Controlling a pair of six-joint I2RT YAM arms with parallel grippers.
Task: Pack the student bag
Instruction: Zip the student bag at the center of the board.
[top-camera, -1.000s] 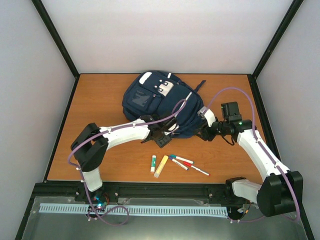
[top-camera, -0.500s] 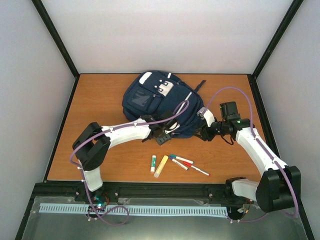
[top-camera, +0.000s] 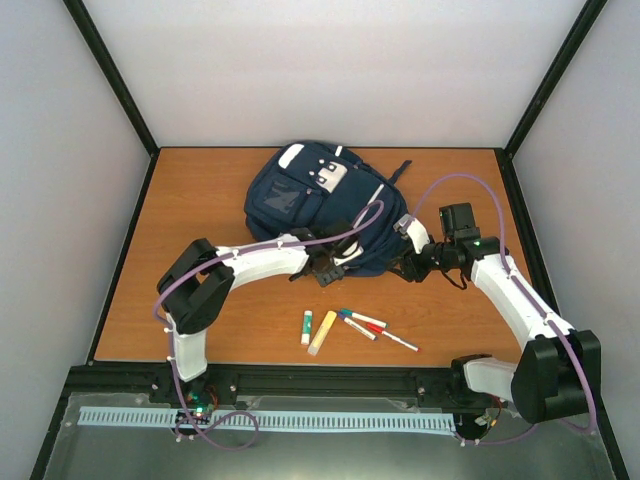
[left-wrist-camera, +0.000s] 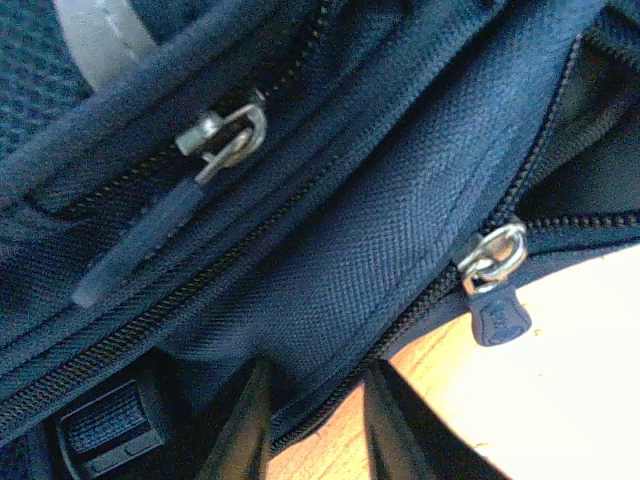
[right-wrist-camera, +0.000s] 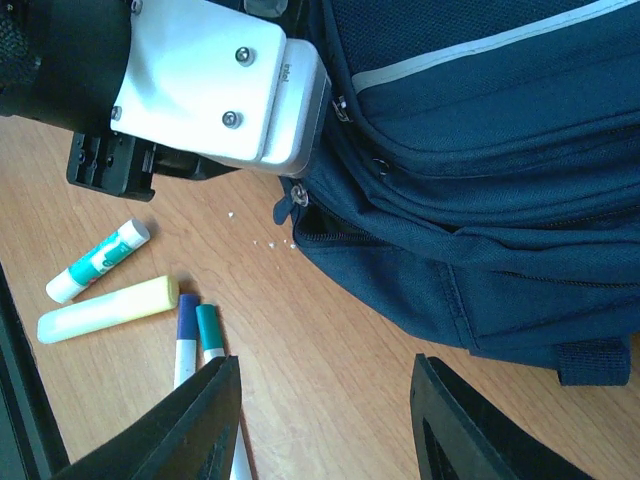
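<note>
— How far along?
— Barely begun; the student bag (top-camera: 320, 205) lies far-centre on the table (top-camera: 200, 200); glue stick (top-camera: 307, 326), highlighter (top-camera: 322, 332) and pens (top-camera: 370, 325) (none packed) lie on its near side.
— Jaws?
— Right gripper (right-wrist-camera: 325, 375) open, empty; left gripper (left-wrist-camera: 318, 372) narrowed at the bag's zip edge; whether it grips, I cannot tell.

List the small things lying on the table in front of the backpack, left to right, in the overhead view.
White glue stick with green label → pale yellow stick → two white markers lying close together → white pen with red ends.
</note>
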